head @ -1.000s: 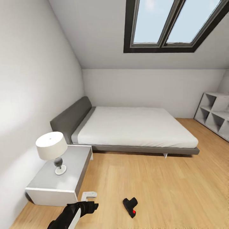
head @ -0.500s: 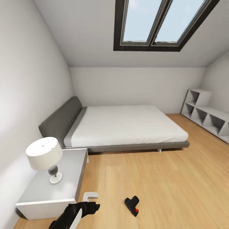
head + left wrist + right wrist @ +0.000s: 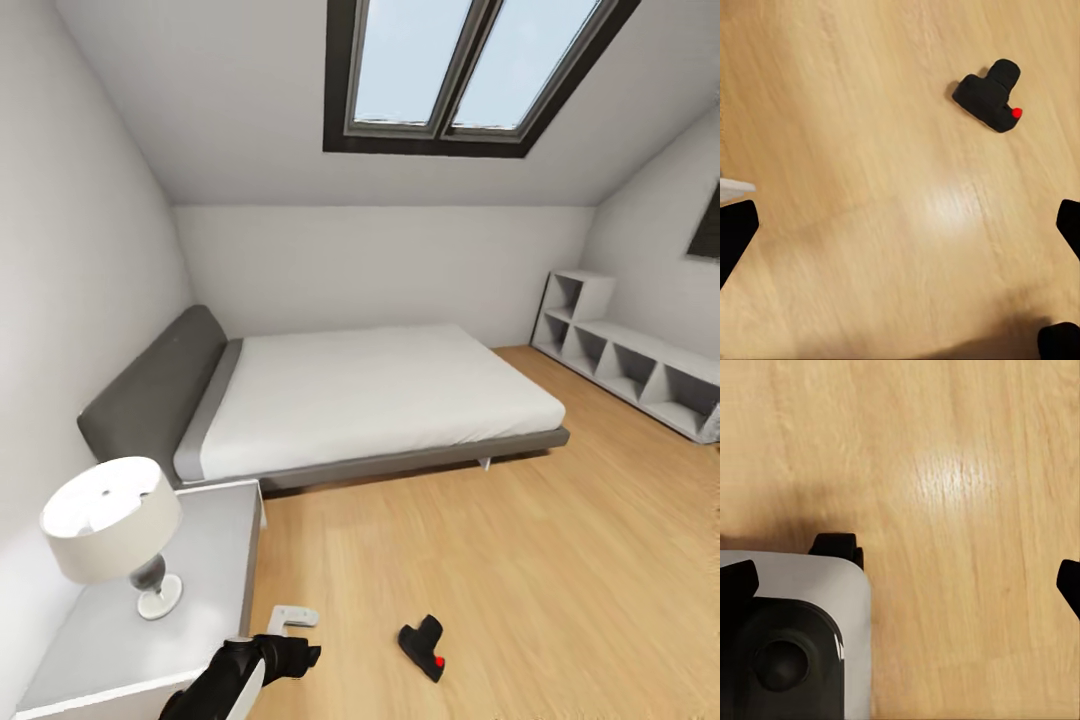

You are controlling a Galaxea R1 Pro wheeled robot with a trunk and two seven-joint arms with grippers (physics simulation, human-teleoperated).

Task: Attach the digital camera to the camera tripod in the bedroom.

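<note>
1. Lying on the wood floor (image 3: 520,560), the camera (image 3: 423,647) rests apart from everything, red button visible; the left wrist view shows it (image 3: 989,95) alone on bare planks.
2. Left arm (image 3: 240,675) reaches in low beside the nightstand (image 3: 210,590); the left gripper (image 3: 900,225) hangs above the floor, fingers set wide apart, holding nothing.
3. Right gripper (image 3: 900,577) likewise stands spread and empty over the floor, with the robot's base (image 3: 795,637) beneath it.
4. A lamp (image 3: 115,525) stands on the nightstand; a small white part of the left gripper shows just beside it.
5. Bed (image 3: 370,400) sits against the far wall, shelves (image 3: 620,365) along the right, skylight (image 3: 460,70) overhead.
</note>
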